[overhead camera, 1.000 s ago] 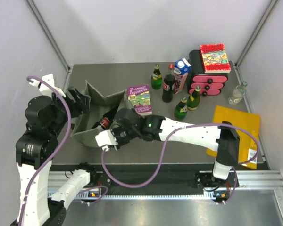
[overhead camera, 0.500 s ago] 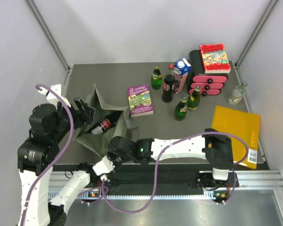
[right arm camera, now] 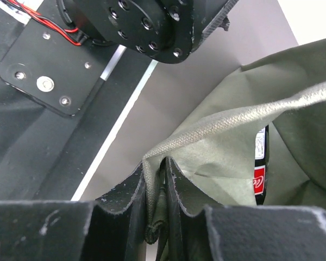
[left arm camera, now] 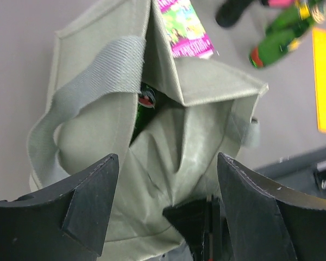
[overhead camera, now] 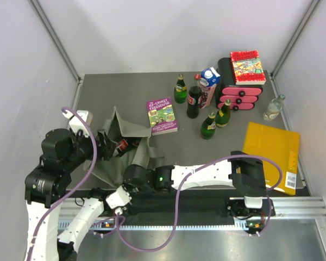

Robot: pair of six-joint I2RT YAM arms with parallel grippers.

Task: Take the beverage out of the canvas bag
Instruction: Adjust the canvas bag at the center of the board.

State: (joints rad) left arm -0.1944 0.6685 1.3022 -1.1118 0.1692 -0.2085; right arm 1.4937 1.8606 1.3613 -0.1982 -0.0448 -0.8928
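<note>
The olive canvas bag (overhead camera: 131,152) lies crumpled at the near left of the table. A dark cola bottle with a red label (overhead camera: 122,144) lies inside its mouth. It also shows in the left wrist view (left arm camera: 145,100) and the right wrist view (right arm camera: 259,163). My left gripper (overhead camera: 105,147) is open and hovers at the bag's mouth, with the cloth (left arm camera: 168,136) between its fingers and nothing held. My right gripper (overhead camera: 119,196) is shut on the bag's rim (right arm camera: 217,128) at the table's near edge, and the rim is pulled taut.
A purple book (overhead camera: 162,115) lies beside the bag. Further right stand several green bottles (overhead camera: 208,126), a cola bottle (overhead camera: 193,101), a milk carton (overhead camera: 209,87), a pink drawer box (overhead camera: 240,93) with a red book (overhead camera: 247,67) on top, a clear bottle (overhead camera: 274,107) and a yellow folder (overhead camera: 271,155).
My right gripper has pulled the bag's rim towards the near edge, and the bag has slid and crumpled that way. My left gripper has moved right and nearer, over the bag's mouth.
</note>
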